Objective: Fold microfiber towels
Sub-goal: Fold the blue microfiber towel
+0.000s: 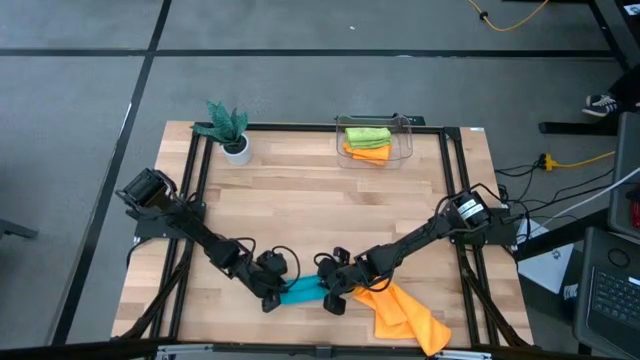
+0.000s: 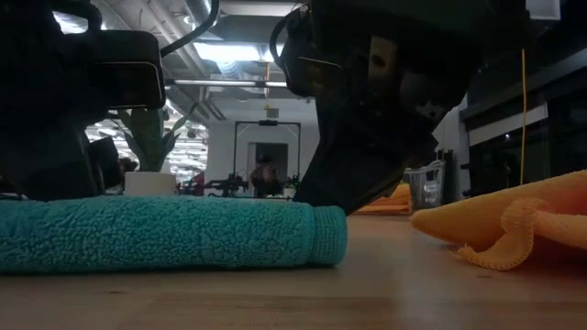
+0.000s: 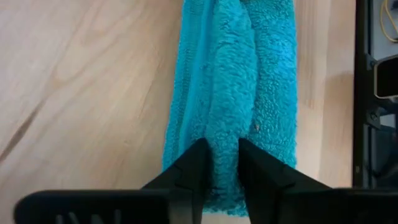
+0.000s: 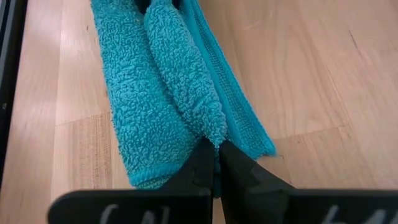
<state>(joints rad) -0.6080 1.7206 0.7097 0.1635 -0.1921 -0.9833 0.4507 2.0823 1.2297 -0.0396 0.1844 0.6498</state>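
A teal-blue towel lies folded into a narrow strip near the table's front edge, between my two grippers; it also shows in the low view. My left gripper is opening at its left end, my right gripper is shut on its right end. An orange towel lies crumpled on the table at the front right. A lime green towel lies on another orange towel in the clear bin. My left gripper is letting go of a raised fold along the middle of the towel's left end between its two fingers, the fingers lying along the strip. The towel rests on the table. My right gripper pinches a raised fold at the towel's right end between its two fingers, the fingers lying along the strip. The towel rests on the table.
A clear plastic bin stands at the far middle-right. A small plant in a white pot stands at the far left. Bare wood lies in the middle of the table.
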